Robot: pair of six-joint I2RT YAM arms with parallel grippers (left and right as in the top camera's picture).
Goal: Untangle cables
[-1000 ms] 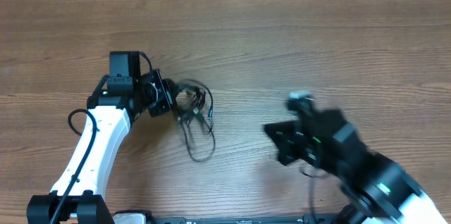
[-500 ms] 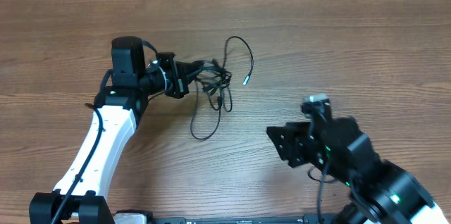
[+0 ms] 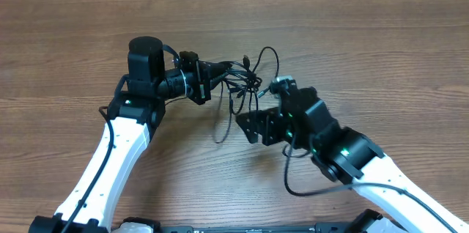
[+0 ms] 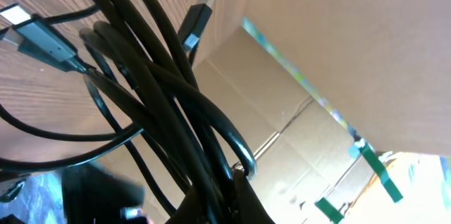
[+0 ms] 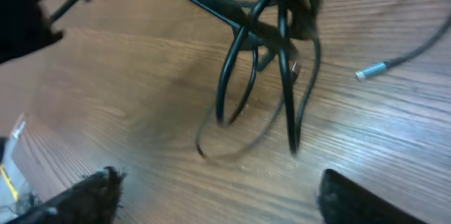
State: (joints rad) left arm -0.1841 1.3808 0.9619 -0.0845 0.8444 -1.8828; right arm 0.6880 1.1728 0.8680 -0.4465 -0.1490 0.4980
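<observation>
Wooden worktop. Left pincer: clamped on the cables. The black tangle is bunched at its jaws near the worktop centre, with loops hanging down. Right pincer: spread wide, empty, just beside the dangling loops. Silvery plug tip juts out, apart from the tangle.

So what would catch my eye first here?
A knot of thin black cables near the middle of the wooden table, clamped in the left pincer with loops trailing from it. The right pincer, wide open, sits just beside those loops, and one silvery plug tip sticks out sideways.
</observation>
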